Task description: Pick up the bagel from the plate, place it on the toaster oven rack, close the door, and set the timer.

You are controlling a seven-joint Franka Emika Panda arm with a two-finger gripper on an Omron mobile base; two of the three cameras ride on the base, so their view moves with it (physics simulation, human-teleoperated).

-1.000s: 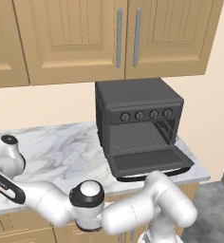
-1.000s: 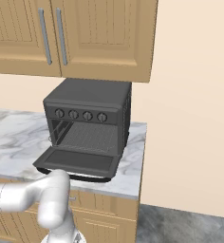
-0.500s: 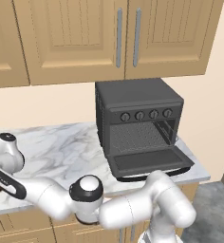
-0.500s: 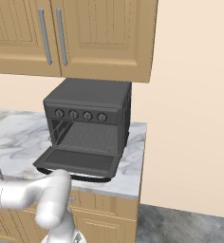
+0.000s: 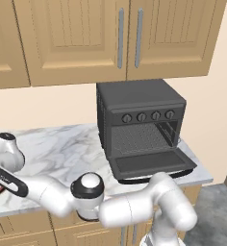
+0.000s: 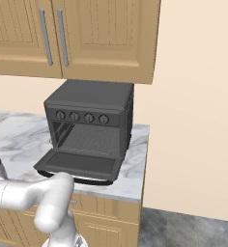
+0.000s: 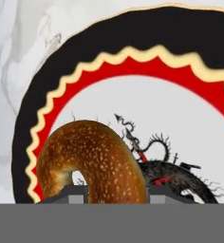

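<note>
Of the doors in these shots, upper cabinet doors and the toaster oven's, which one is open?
The toaster oven door alone: it is dropped down flat, baring the rack. The wooden cabinet doors above are all shut flush.

My left base view looks forward and down from behind the arm's left, taking in the toaster oven point(image 5: 141, 129) on the worktop point(image 5: 57, 149). My right base view shares that oven and worktop from the opposite side. My hand view sits very close above the plate point(image 7: 190, 118).
</note>
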